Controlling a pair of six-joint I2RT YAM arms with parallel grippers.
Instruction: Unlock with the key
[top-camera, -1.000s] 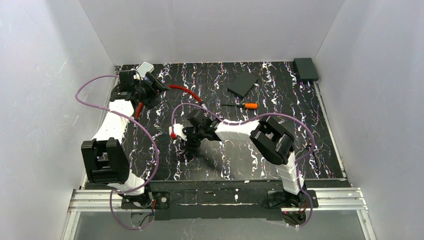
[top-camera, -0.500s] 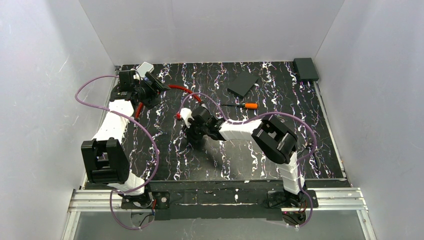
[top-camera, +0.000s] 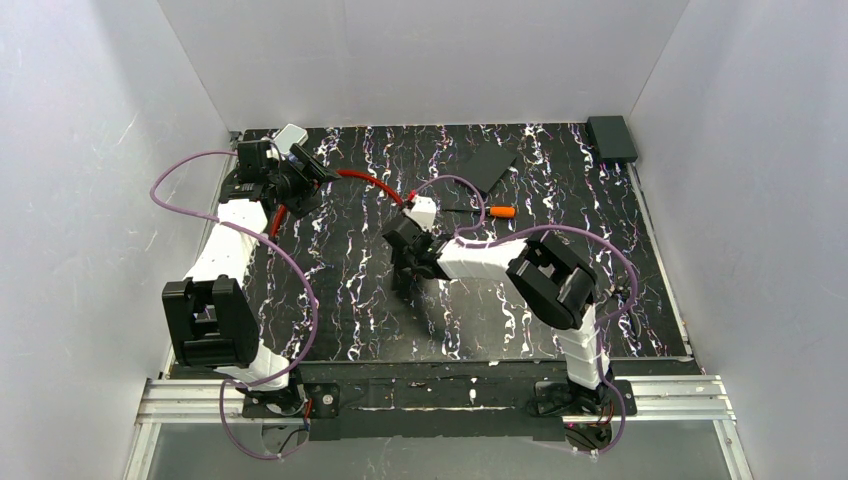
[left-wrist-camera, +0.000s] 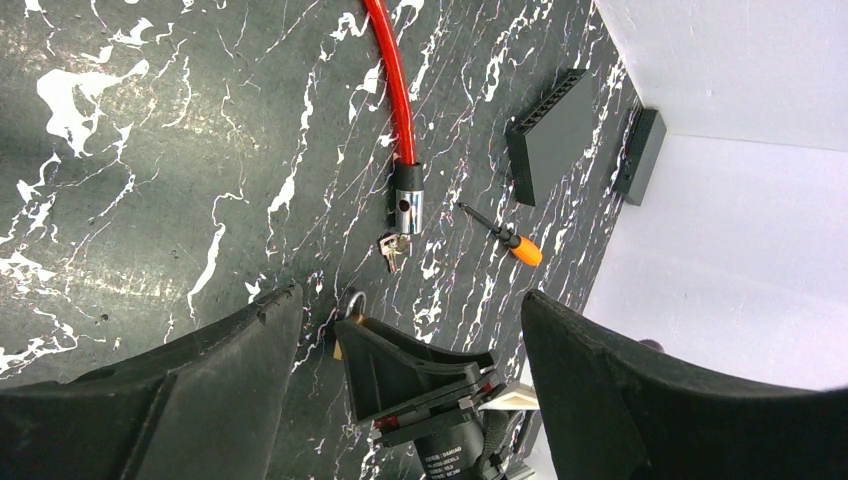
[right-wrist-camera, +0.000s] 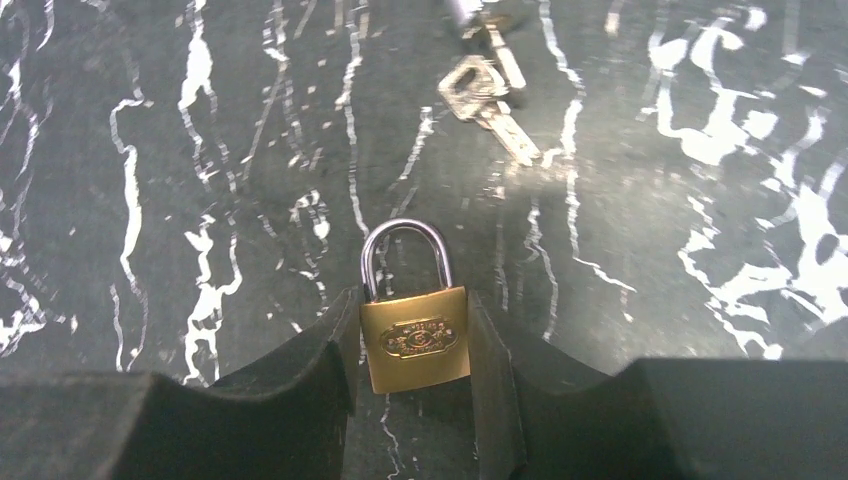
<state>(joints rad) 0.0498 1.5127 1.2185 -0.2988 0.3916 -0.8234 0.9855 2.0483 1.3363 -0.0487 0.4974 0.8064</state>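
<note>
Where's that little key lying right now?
In the right wrist view the key lies flat on the table, just beyond the brass padlock in the jaws of the right gripper, beside the metal end of the red cable lock.

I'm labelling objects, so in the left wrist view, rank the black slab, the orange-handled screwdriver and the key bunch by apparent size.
1. black slab
2. orange-handled screwdriver
3. key bunch
The slab lies farthest yet looks largest, so the order holds.
</note>
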